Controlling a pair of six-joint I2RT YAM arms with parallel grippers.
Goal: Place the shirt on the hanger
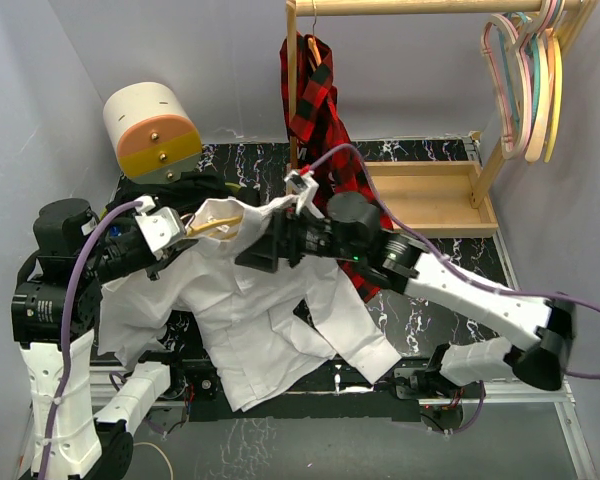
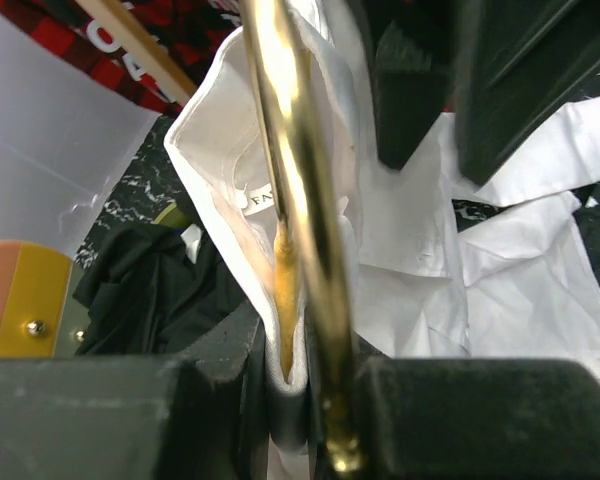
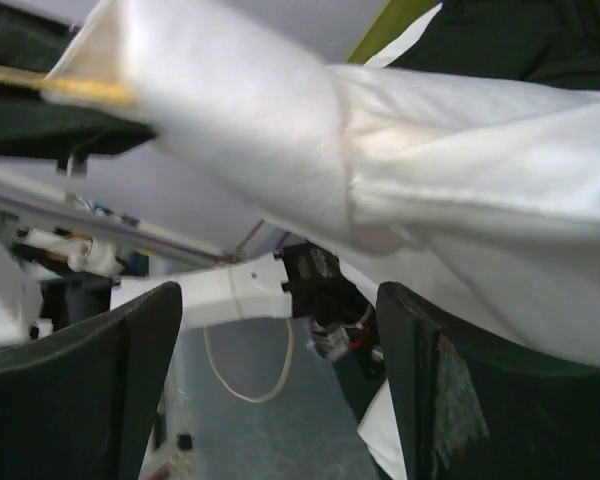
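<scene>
Black marbled table (image 1: 420, 150), wooden rack (image 1: 430, 197)

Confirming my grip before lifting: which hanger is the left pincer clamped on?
The pale yellow hanger tucked inside the white shirt. The pastel hangers hang bunched on the rail, and the orange-brown hanger carries the plaid shirt.

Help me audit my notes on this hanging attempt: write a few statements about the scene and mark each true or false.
1. The left gripper is shut on the hanger at the collar of the white shirt. True.
2. The right gripper is clamped on the shirt's sleeve. False: its jaws stand open, with no cloth pinched between them.
3. The plaid shirt hangs on the wooden rack. True.
4. The pastel hangers lie flat on the table. False: they hang bunched from the rack's rail at the upper right.
</scene>
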